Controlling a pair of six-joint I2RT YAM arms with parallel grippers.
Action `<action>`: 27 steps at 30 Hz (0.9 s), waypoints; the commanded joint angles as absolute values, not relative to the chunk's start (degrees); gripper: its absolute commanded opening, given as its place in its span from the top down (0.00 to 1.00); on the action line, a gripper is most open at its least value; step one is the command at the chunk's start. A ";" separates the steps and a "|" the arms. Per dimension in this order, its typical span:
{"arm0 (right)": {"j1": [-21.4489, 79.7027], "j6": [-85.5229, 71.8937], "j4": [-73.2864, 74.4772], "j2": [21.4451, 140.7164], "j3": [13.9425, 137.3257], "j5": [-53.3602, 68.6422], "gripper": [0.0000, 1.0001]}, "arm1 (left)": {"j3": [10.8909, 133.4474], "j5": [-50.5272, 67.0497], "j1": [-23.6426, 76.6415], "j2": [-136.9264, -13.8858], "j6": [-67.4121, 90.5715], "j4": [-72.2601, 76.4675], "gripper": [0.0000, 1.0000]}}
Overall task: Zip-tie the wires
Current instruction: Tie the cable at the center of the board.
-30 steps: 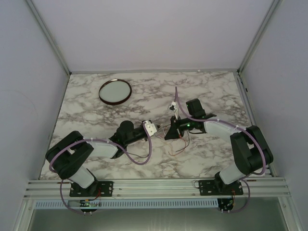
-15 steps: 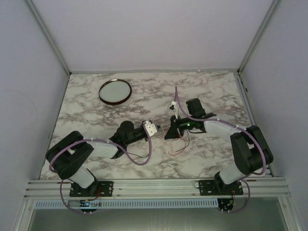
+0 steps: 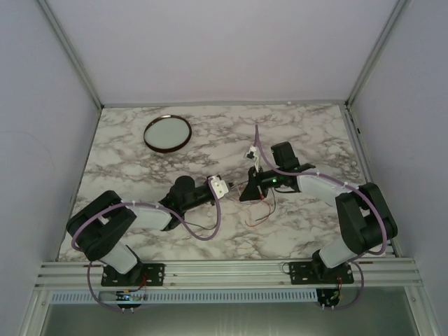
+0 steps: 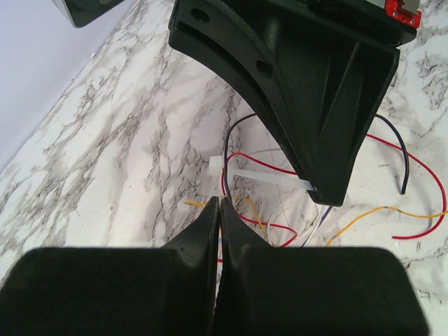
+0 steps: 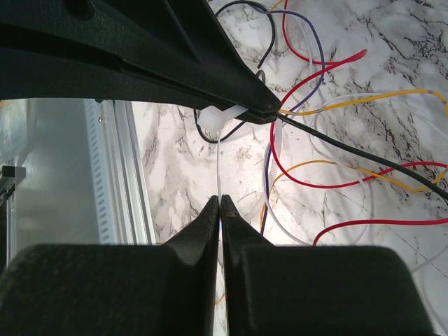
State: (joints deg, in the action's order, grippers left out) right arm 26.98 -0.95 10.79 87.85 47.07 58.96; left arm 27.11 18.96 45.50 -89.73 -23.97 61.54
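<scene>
The wires (image 3: 260, 210) are thin red, black, orange, white and purple strands held up above the marble at mid-table. My left gripper (image 3: 233, 188) is shut on them; in the right wrist view they run together into its tip (image 5: 269, 112). A white zip tie (image 4: 259, 175) crosses the wires (image 4: 381, 208), its head (image 5: 212, 120) beside the left fingertips. My right gripper (image 5: 220, 199) is shut on the tie's thin tail, which runs straight up to the head. The two grippers meet tip to tip, the right gripper (image 3: 246, 192) just right of the left.
A round dark-rimmed dish (image 3: 168, 133) sits at the back left of the marble table (image 3: 315, 133). Aluminium rails (image 3: 224, 269) run along the near edge. Lilac cables (image 3: 203, 234) loop off both arms. White walls close in the left, right and back.
</scene>
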 commanded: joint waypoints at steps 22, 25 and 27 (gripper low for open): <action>26.04 0.23 10.21 87.39 50.91 58.88 1.00 | 26.84 19.19 46.40 -88.77 -25.98 64.10 1.00; 26.02 0.18 10.31 87.05 50.96 58.89 1.00 | 26.67 18.71 46.58 -88.88 -26.06 63.98 1.00; 26.02 0.16 10.22 87.02 50.89 58.80 1.00 | 26.72 18.69 46.67 -88.93 -26.07 63.96 1.00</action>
State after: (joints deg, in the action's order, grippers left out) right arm 26.70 -0.64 10.96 87.85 48.62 58.39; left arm 27.11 18.50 46.17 -89.73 -24.38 61.56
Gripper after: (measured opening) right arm 0.004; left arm 0.005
